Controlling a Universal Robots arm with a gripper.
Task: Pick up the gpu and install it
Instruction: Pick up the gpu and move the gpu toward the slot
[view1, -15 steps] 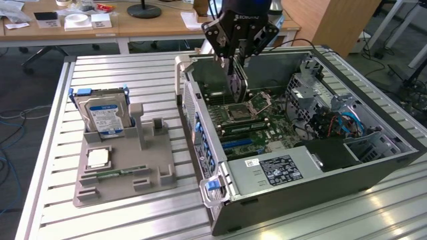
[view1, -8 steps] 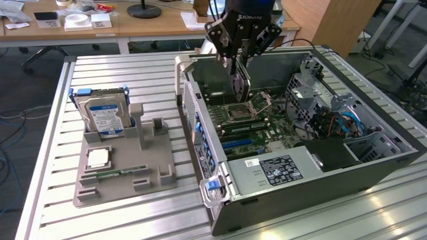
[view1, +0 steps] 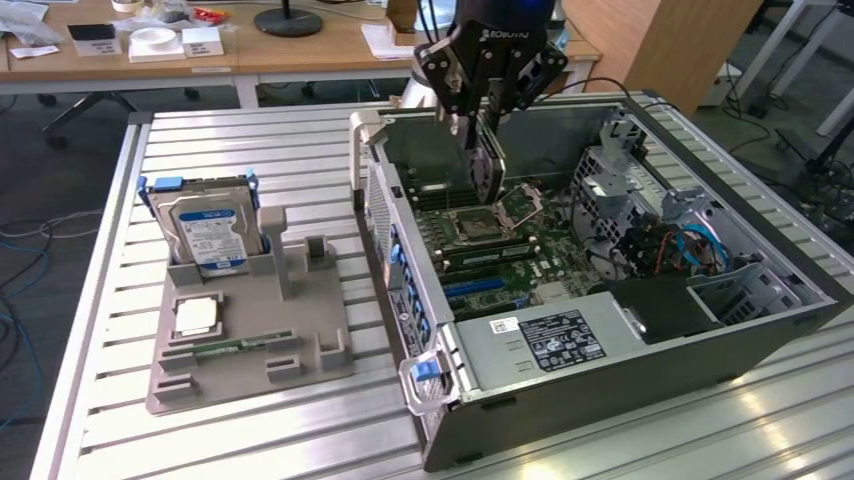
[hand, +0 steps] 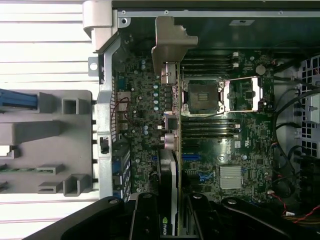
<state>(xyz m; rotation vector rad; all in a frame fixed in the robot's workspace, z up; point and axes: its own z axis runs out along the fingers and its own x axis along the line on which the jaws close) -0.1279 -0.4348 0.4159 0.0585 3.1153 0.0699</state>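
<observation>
Right now my tool (view1: 483, 118) is clamped on the gpu (view1: 486, 165), 1 finger against each face of the card, which hangs straight below me. Its silver bracket (hand: 170, 42) sits at the end away from my tool. Beneath it lies the motherboard (hand: 240, 150) of the open computer case (view1: 587, 370), with the CPU socket (hand: 202, 97) just beside the card's line. Well off to 1 side, outside the case, a grey holder (view1: 254, 330) on the table (view1: 240, 150) carries a hard drive (view1: 207, 230).
</observation>
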